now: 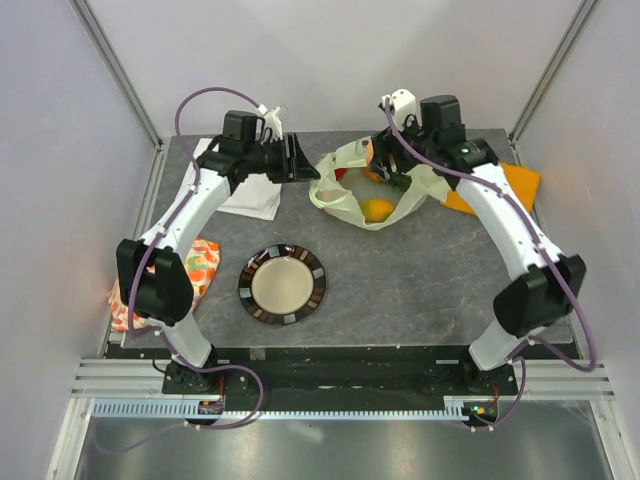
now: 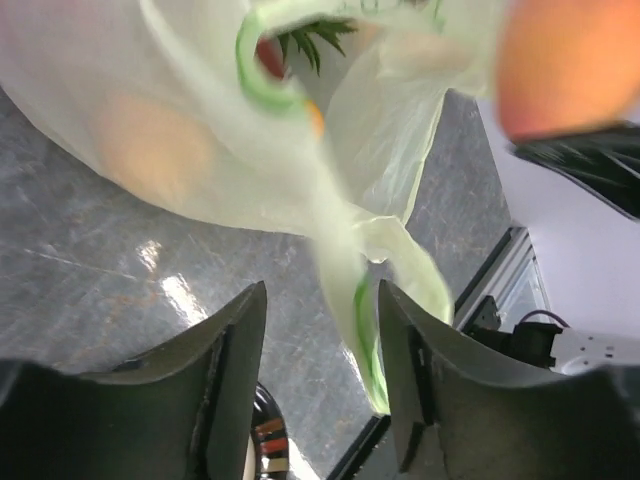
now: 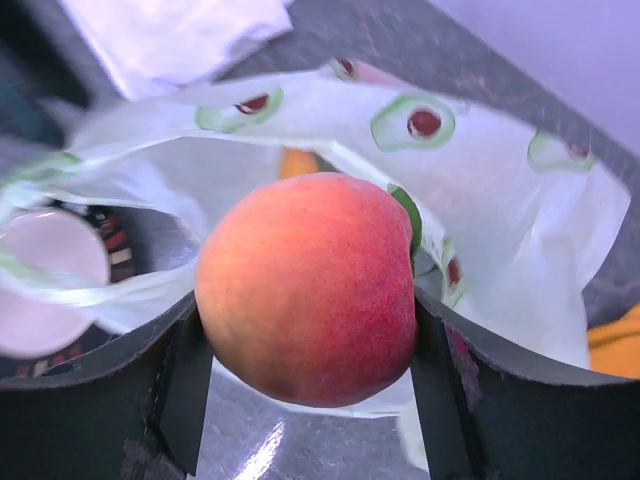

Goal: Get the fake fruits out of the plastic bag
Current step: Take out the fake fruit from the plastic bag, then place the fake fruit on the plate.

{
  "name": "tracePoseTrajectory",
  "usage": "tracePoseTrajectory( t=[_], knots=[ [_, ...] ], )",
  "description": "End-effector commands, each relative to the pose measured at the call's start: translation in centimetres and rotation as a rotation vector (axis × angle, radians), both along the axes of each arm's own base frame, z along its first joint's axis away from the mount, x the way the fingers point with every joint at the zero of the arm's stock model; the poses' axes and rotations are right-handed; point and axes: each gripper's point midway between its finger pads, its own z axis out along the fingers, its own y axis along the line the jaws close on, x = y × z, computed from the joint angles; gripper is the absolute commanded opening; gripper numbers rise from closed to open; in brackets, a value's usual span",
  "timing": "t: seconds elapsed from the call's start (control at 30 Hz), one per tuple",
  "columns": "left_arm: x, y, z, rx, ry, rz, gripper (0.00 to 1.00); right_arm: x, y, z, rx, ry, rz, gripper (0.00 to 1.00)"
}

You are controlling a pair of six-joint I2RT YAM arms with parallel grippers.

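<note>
Fig.: plastic bag (image 1: pixel 335 195) lies beyond plate (image 1: pixel 245 285), to its far right, long axis approx. L–R, handle loop (image 2: pixel 340 270) toward L. Print: green ovals w/ red centres. R gripper (image 3: pixel 308 340) pinches peach (image 3: pixel 305 285) over bag. L gripper (image 2: pixel 320 320) fingers spread, loop hanging between.

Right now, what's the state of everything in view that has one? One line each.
plastic bag, crumpled, mouth open, fruit inside
mango, inside the plastic bag
peach, gripped and lifted over the bag
right gripper, shut on the peach
left gripper, open, bag handle hanging loose between the jaws
plate, right way up, no fruit on it
</note>
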Motion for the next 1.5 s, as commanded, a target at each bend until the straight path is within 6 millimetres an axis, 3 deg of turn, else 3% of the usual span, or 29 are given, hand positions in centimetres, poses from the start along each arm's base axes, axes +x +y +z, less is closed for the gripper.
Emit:
tracePoseTrajectory(
  t=[0.0,0.03,0.1,0.13,0.2,0.23,0.27,0.4,0.43,0.5,0.53,0.6,0.63,0.73,0.8,1.03,1.23,1.47],
  knots=[
    [0.4,1.2,4.0,-0.045,-0.109,-0.014,0.66,-5.2,1.9,3.6,0.035,-0.041,0.224,0.41],
    [0.0,2.1,5.2,-0.053,-0.138,-0.004,0.68,-6.5,3.2,4.4,0.016,-0.077,0.294,0.41],
    [-0.6,3.3,5.4,-0.046,-0.148,0.014,0.72,-8.6,4.8,6.3,0.005,-0.151,0.385,0.41],
    [-1.1,4.5,6.7,-0.047,-0.181,0.038,0.73,-10.4,6.8,6.7,0.000,-0.171,0.458,0.41],
    [-2.0,5.6,6.9,-0.025,-0.209,0.050,0.74,-11.8,8.6,7.2,-0.027,-0.223,0.544,0.41],
    [-2.9,6.4,8.0,-0.016,-0.242,0.063,0.74,-13.2,10.4,6.9,-0.035,-0.227,0.610,0.42],
    [-3.2,6.9,7.6,0.009,-0.254,0.072,0.74,-13.4,11.4,6.2,-0.055,-0.228,0.653,0.42],
    [-5.3,9.3,9.3,0.023,-0.307,0.146,0.74,-14.6,15.8,2.9,-0.101,-0.216,0.778,0.41],
    [-5.7,9.8,9.7,0.018,-0.310,0.173,0.74,-15.4,17.4,1.0,-0.118,-0.197,0.815,0.42],
    [-6.3,12.1,10.4,0.005,-0.305,0.291,0.72,-15.1,19.6,-0.1,-0.129,-0.268,0.827,0.43],
    [-6.5,12.9,10.6,-0.002,-0.298,0.334,0.72,-15.8,20.4,-3.0,-0.172,-0.255,0.831,0.43],
    [-7.2,14.7,10.9,-0.027,-0.283,0.420,0.71,-15.3,22.5,-3.8,-0.176,-0.357,0.813,0.43],
    [-7.3,15.7,11.1,-0.033,-0.283,0.457,0.71,-16.4,23.3,-6.2,-0.207,-0.350,0.842,0.43],
    [-8.4,16.4,11.1,-0.062,-0.284,0.470,0.71,-17.0,25.6,-8.8,-0.220,-0.329,0.907,0.43],
    [-9.2,16.5,11.6,-0.067,-0.306,0.468,0.71,-16.9,26.4,-10.0,-0.214,-0.268,0.908,0.43],
    [-10.6,16.3,9.9,-0.084,-0.275,0.457,0.70,-16.9,30.1,-14.7,-0.159,-0.051,0.884,0.45],
    [-10.9,16.2,10.0,-0.110,-0.263,0.454,0.70,-18.7,29.6,-18.2,-0.155,0.094,0.877,0.48],
    [-10.5,15.9,10.0,-0.128,-0.250,0.443,0.70,-20.2,30.2,-20.3,-0.151,0.178,0.868,0.50]
  ],
)
